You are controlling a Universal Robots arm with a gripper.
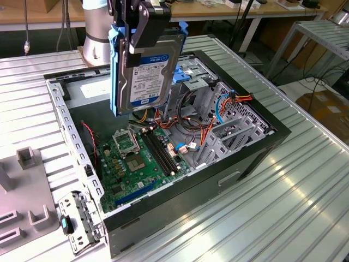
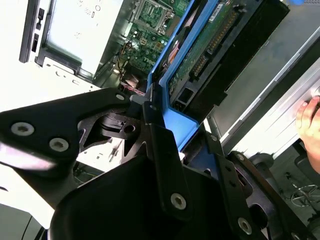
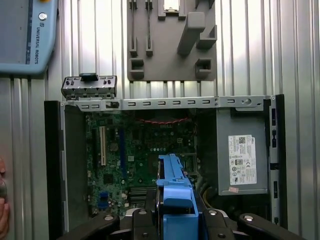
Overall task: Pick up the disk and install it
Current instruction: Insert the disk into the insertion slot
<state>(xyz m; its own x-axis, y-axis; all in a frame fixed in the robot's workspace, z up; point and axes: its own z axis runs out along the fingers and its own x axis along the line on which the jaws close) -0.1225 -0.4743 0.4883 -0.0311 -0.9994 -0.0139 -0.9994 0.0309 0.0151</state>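
The disk (image 1: pixel 144 76) hangs upright above the open computer case (image 1: pixel 256 158), label side facing the exterior camera, with blue rails along its edges. My gripper (image 1: pixel 143 24) is shut on its upper end, one black finger lying across the label. In the second wrist view the disk's (image 2: pixel 210 45) circuit-board side and a blue rail run away from the gripper (image 2: pixel 165 145). In the first wrist view the blue rail of the disk (image 3: pixel 175 182) sticks out over the motherboard (image 3: pixel 140 155). The disk is above the case's middle, beside the metal drive cage (image 1: pixel 199 82).
Inside the case are the motherboard (image 1: pixel 139 164), loose coloured cables (image 1: pixel 218 109) and a grey box with a white sticker (image 3: pixel 242 155). A grey fixture (image 1: pixel 27 185) and a metal bracket with a latch (image 1: pixel 76 224) lie on the ribbed table. A person's hand (image 2: pixel 310 120) is close by.
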